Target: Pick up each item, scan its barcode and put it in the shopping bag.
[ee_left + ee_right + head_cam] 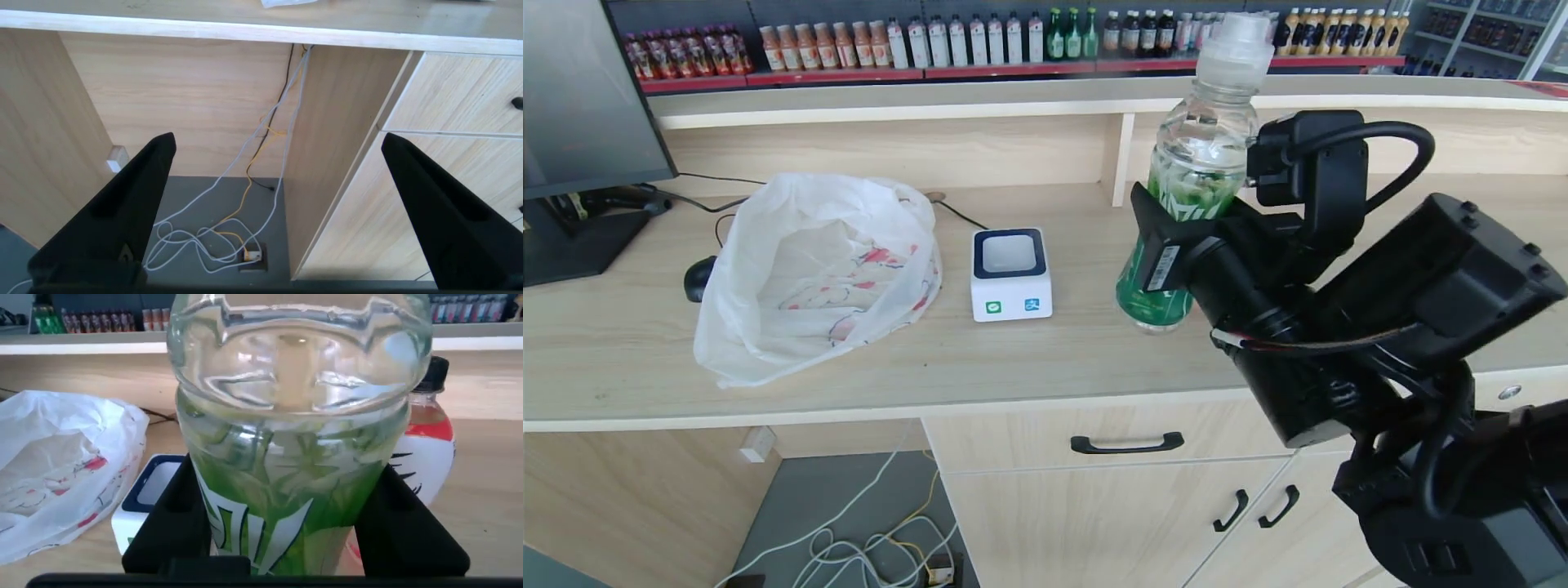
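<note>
With the right gripper (1188, 230) clamped on the bottle (1205, 139), just swing it over the scanner (1010, 273) and rotate slowly.

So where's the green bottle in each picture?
Head view: the bottle stands upright, right of the scanner.
Right wrist view: the bottle is in the middle, up close.
Left wrist view: not in it; this camera looks under the counter at cables.
Shared landmark: the white bag lying on the counter, in the head and right wrist views.
</note>
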